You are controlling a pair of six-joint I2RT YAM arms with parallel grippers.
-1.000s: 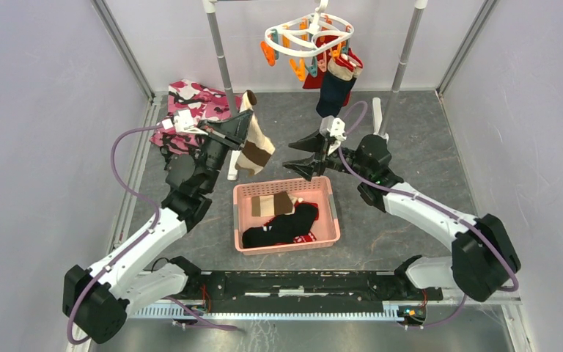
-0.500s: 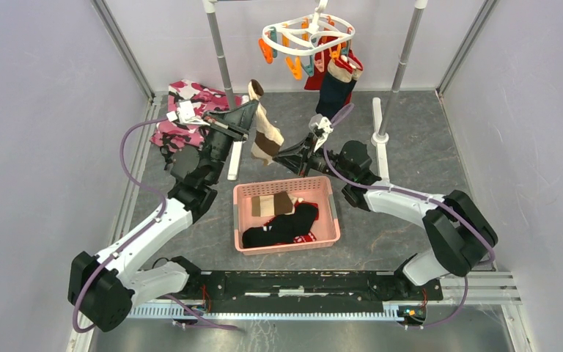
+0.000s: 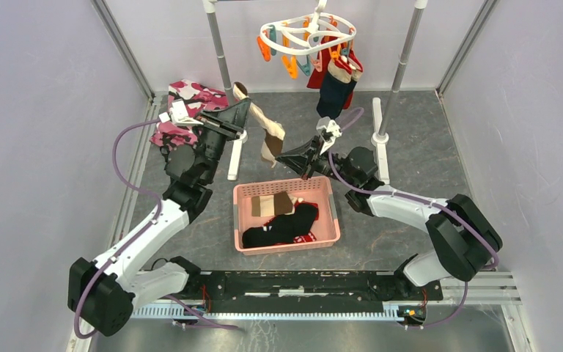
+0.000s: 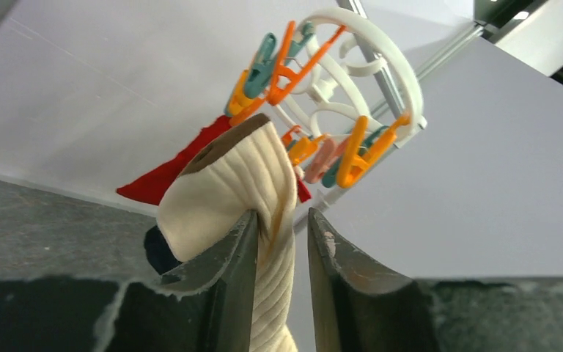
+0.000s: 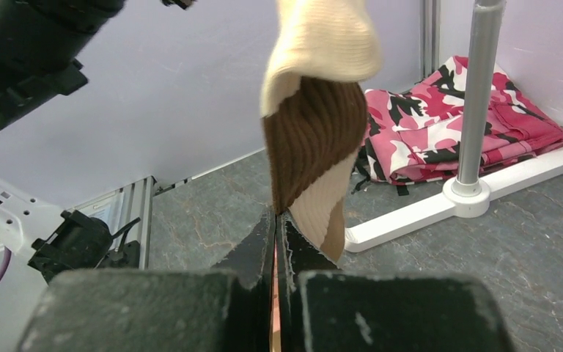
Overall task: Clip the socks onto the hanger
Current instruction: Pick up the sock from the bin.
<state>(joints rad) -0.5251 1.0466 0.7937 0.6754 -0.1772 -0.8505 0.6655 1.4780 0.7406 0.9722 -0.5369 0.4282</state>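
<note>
Left fingers (image 3: 243, 111): opening, slightly apart around the beige sock (image 4: 227, 191) just below its open cuff, ribbed cloth against the left finger with a free gap to the right one, held up under the hanger (image 3: 308, 37).
Right fingers (image 5: 276, 231): pressed to a thin slit, nipping the sock's brown lower end; how much cloth sits inside is hard to tell.
Beige sock: stretched in the air between both arms, above the tabletop (image 3: 410, 147) and behind the pink basket (image 3: 238, 213).
Hanger: white ring with orange and teal clips; its hook is cut off by the top edge of the overhead view.
Hung socks: a navy sock (image 3: 335, 88) and a red sock (image 3: 315, 72), overlapping, so their clips are hard to pick out.
Basket: a black sock (image 3: 282, 227) and a beige-and-brown one (image 3: 271, 204), piled so a count is unsure.
Camouflage cloth (image 5: 447, 125): on the tabletop behind the rack pole (image 5: 476, 95), partly hidden by it.
</note>
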